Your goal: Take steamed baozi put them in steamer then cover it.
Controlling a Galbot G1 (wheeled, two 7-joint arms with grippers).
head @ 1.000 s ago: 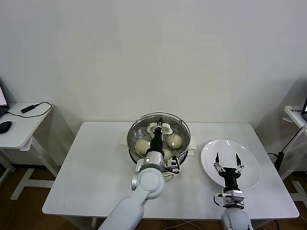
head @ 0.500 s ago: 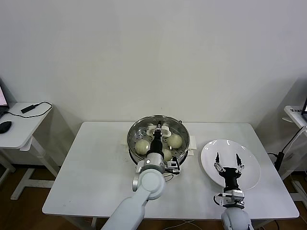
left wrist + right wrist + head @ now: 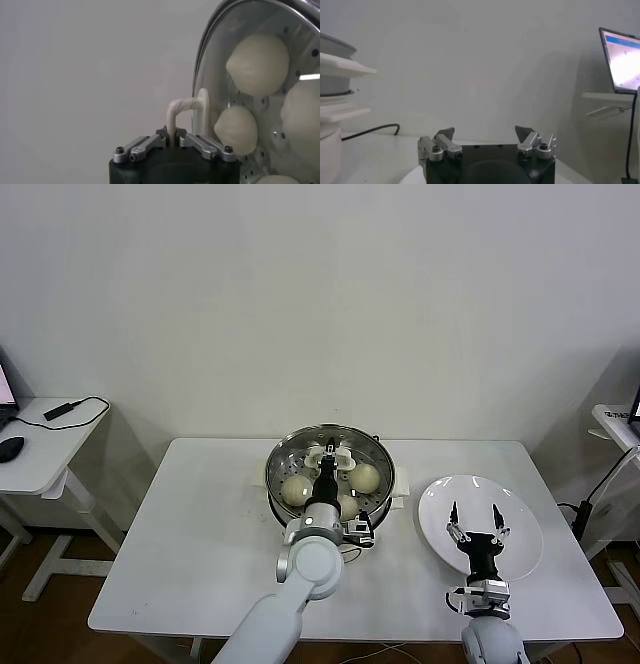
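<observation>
The steel steamer (image 3: 282, 456) stands at the table's back centre on a white base. The glass cover (image 3: 375, 456) lies over its rim. My left gripper (image 3: 328, 465) is shut on the cover's white handle (image 3: 333, 451), which also shows in the left wrist view (image 3: 180, 106) between the closed jaws. Off-white baozi (image 3: 297, 489) (image 3: 364, 477) lie on the perforated tray under the glass; the left wrist view shows several (image 3: 257, 65) (image 3: 235, 130). My right gripper (image 3: 473, 520) is open and empty over the plate; it also shows in the right wrist view (image 3: 485, 134).
An empty flat white plate (image 3: 515, 509) lies to the right of the steamer. A side table (image 3: 40, 449) with a mouse and a cable stands far left. Another table with a laptop (image 3: 620, 60) stands far right.
My left gripper and the cover have sunk slightly onto the steamer. The right arm has not moved.
</observation>
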